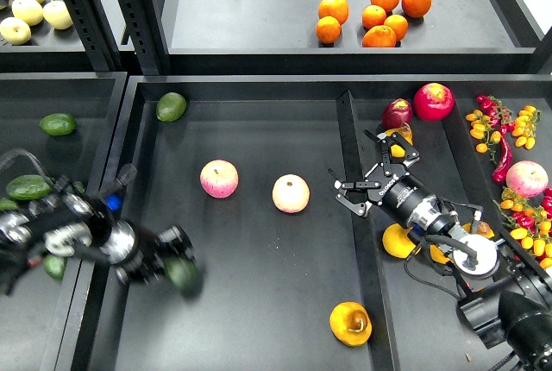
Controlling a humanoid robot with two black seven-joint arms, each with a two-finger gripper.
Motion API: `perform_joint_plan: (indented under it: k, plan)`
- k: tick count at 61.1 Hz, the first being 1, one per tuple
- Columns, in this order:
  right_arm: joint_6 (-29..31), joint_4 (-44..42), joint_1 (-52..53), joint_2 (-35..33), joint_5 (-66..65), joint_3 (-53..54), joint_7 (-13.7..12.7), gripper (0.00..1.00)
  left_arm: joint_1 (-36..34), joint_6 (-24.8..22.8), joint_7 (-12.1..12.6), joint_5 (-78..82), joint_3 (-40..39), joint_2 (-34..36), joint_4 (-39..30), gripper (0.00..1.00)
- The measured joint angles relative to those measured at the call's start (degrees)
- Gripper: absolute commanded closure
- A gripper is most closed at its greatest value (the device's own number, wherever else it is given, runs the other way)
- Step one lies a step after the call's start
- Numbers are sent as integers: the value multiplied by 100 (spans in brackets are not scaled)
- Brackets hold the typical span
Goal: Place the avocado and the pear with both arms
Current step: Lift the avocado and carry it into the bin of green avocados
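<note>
In the middle tray (259, 319), left tool (177, 267) grips the avocado (184, 274); pear lies loose; right tool (358, 185) gapes empty.

My left arm reaches in from the left edge, low in the view, blurred along its whole length. Its pincer (177, 269) points right and slightly down, its fingers closed around a dark green avocado (183, 274). My right arm comes in from the lower right corner and stretches up and left. Its pincer (366, 172) is spread wide, fingers apart, holding nothing.
</note>
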Motion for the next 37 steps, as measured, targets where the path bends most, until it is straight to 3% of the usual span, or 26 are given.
perform_joint_plan:
  k: [20, 37]
  plan:
    - [0, 0, 0, 0, 0, 0, -3, 0, -277, 1, 0, -541, -9, 882, 77, 59]
    - [0, 8, 0, 0, 0, -9, -3, 0, -228, 4, 0, -780, 8, 1204, 385, 58]
